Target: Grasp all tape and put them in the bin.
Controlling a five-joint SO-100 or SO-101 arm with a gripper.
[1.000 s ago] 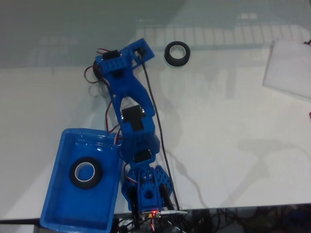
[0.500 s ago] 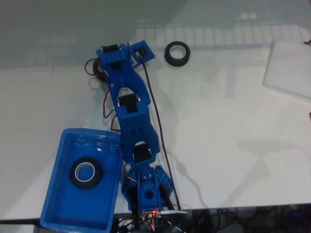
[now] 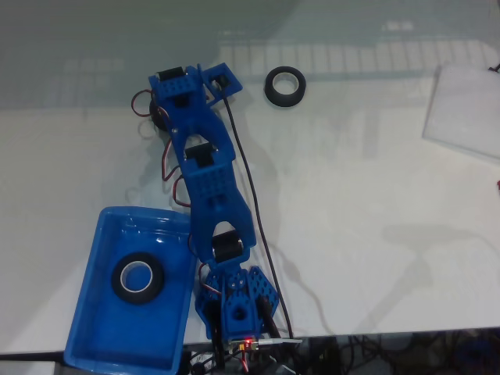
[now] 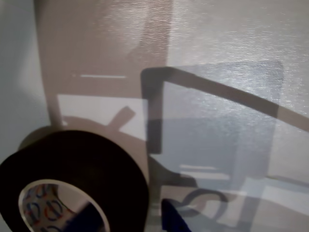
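Jaws: they stand apart, but whether they are clamped on something cannot be told; the fixed view hides them under the arm's upper end, and the wrist view shows just two blue tips of the gripper [image 4: 175,220] at the bottom edge, one in the roll's core and one just right of the roll.
Arm: blue arm [image 3: 207,183] stretches from its base beside the bin's right wall up the white table [image 3: 351,203], away from the bin.
Bin: blue bin [image 3: 90,328] sits at the table's lower left in the fixed view.
Tape in bin: one black roll [image 3: 137,280] lies flat on the bin floor.
Tape on table: a second roll [image 3: 285,86] lies flat well above and right of the bin, just right of the arm's upper end.
Tape at wrist: a black roll with a pale printed core [image 4: 72,188] fills the wrist view's lower left, just left of the gripper's right tip.
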